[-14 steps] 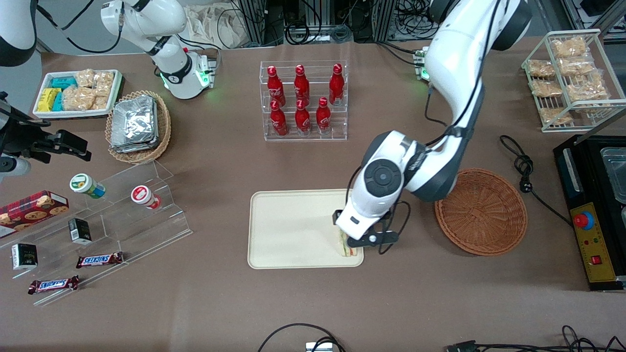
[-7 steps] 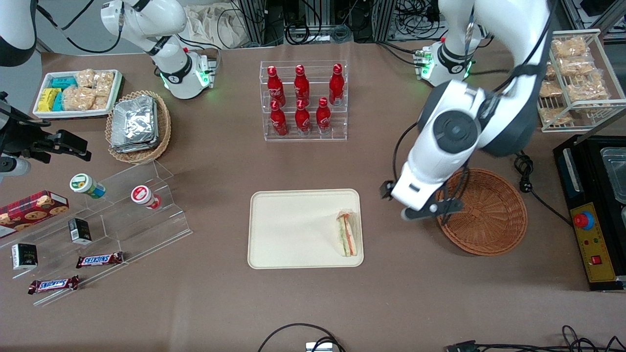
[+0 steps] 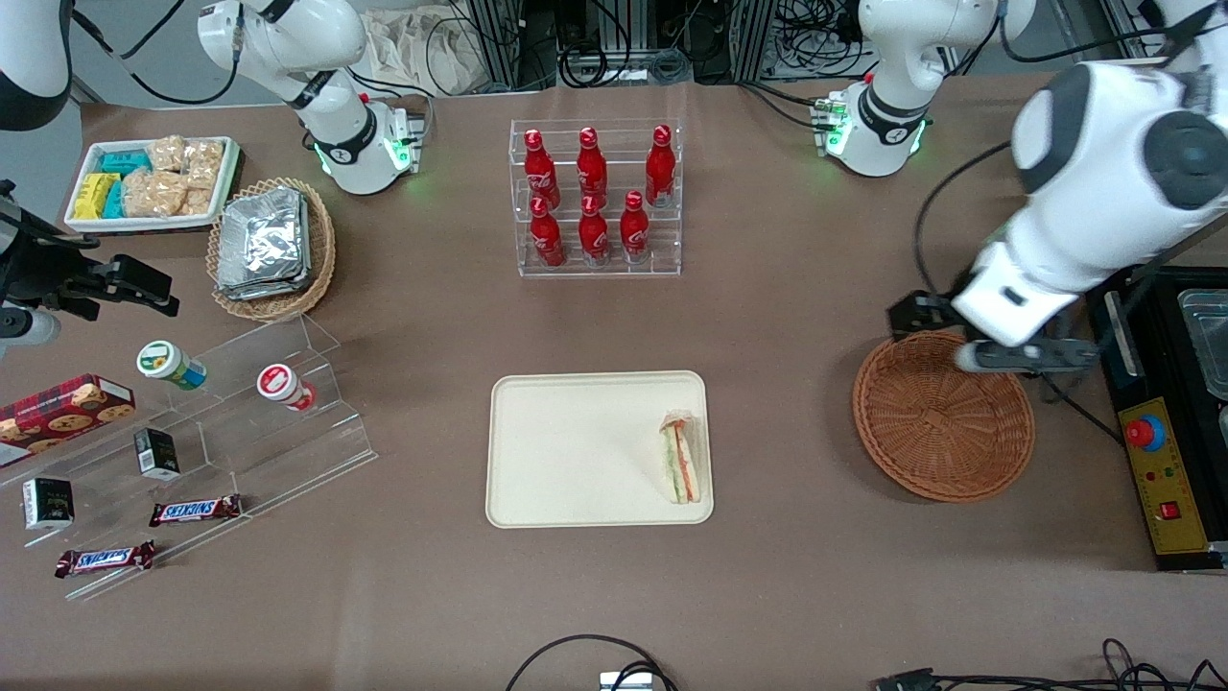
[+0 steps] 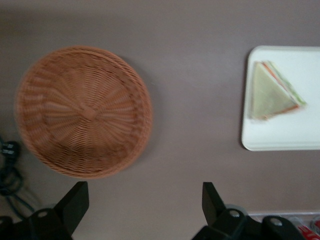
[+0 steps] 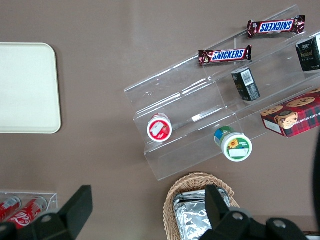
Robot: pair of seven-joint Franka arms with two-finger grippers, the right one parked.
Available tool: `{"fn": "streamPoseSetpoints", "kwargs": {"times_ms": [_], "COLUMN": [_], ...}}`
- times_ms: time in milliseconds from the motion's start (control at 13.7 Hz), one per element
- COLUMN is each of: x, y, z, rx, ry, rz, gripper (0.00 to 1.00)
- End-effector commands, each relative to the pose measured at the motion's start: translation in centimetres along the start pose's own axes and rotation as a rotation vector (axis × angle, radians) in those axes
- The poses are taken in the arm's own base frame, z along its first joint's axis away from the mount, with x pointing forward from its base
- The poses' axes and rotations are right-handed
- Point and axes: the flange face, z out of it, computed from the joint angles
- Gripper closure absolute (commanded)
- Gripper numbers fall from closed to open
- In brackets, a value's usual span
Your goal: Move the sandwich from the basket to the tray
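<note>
The sandwich (image 3: 681,463) lies on its side on the cream tray (image 3: 576,451), close to the tray's edge that faces the basket; nothing touches it. It also shows in the left wrist view as a pale wedge, the sandwich (image 4: 275,90), on the tray (image 4: 285,135). The reddish-brown wicker basket (image 3: 945,417) is empty, as the basket (image 4: 85,110) shows from above. My left gripper (image 3: 969,338) hangs high over the basket's rim farther from the front camera. The gripper (image 4: 142,202) is open with only bare table between its fingers.
A black machine with a red button (image 3: 1146,432) stands beside the basket toward the working arm's end. A black cable (image 3: 1027,326) lies near the basket. A rack of red bottles (image 3: 595,197) stands farther from the front camera than the tray. Clear acrylic shelves (image 3: 240,422) hold snacks toward the parked arm's end.
The gripper let go of the sandwich on the tray, lifted off, and swung toward the working arm's end to over the basket's rim. The sandwich stays where it was set.
</note>
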Motion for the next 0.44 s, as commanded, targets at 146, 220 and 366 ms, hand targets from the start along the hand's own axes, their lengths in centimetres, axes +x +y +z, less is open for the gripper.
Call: {"fn": "streamPoseSetpoints", "kwargs": {"times_ms": [146, 220, 366], "x": [4.1, 4.8, 5.7], "y": [-5.0, -5.0, -5.5], "z": [-4.3, -4.8, -5.0], "rx": [-0.024, -0.021, -0.025], "ry": [0.013, 0.003, 0.003], "rz": [-0.008, -0.005, -0.011], "gripper": [0.0, 0.0, 0.0]}}
